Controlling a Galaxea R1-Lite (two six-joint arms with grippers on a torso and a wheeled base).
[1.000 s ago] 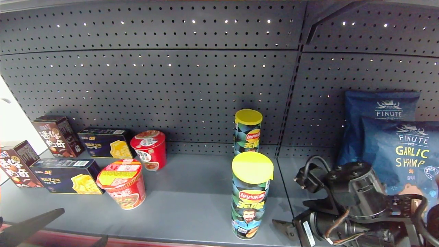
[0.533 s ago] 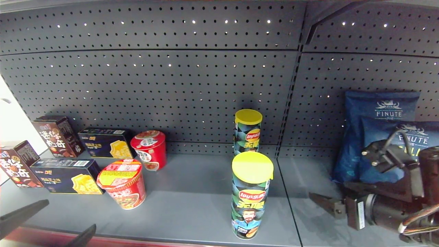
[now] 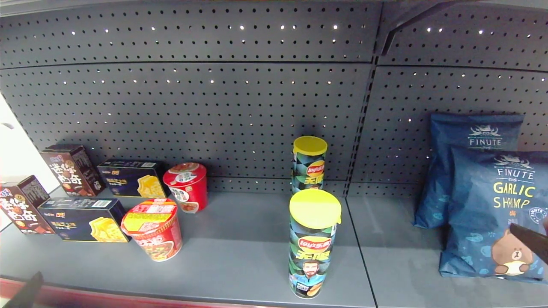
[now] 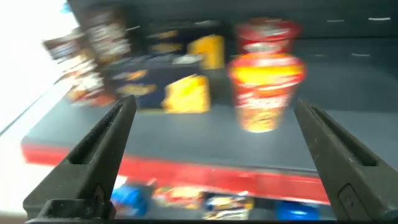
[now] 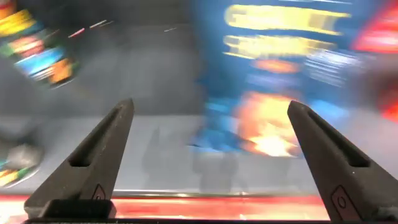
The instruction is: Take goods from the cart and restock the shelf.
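Observation:
The grey shelf (image 3: 239, 256) holds two chip cans with yellow lids, one in front (image 3: 314, 244) and one behind (image 3: 309, 164). Two red cup noodles (image 3: 155, 229) (image 3: 187, 186) and several snack boxes (image 3: 85, 219) stand to the left. Two blue shrimp-chip bags (image 3: 496, 209) lean at the right. My left gripper (image 4: 214, 104) is open and empty, low before the shelf's front edge, facing the front cup noodle (image 4: 266, 92). My right gripper (image 5: 210, 106) is open and empty, facing the front blue bag (image 5: 280, 81). One of its fingers (image 3: 531, 242) shows at the head view's right edge.
A perforated grey back panel (image 3: 214, 107) rises behind the goods. The shelf's front edge is a red strip (image 4: 205, 177), with colourful packages (image 4: 186, 200) below it. Bare shelf lies between the cup noodles and the cans, and between the cans and the bags.
My right arm has drawn back to the right and out of the head view, uncovering the front blue bag. My left gripper's fingers have sunk toward the lower left corner.

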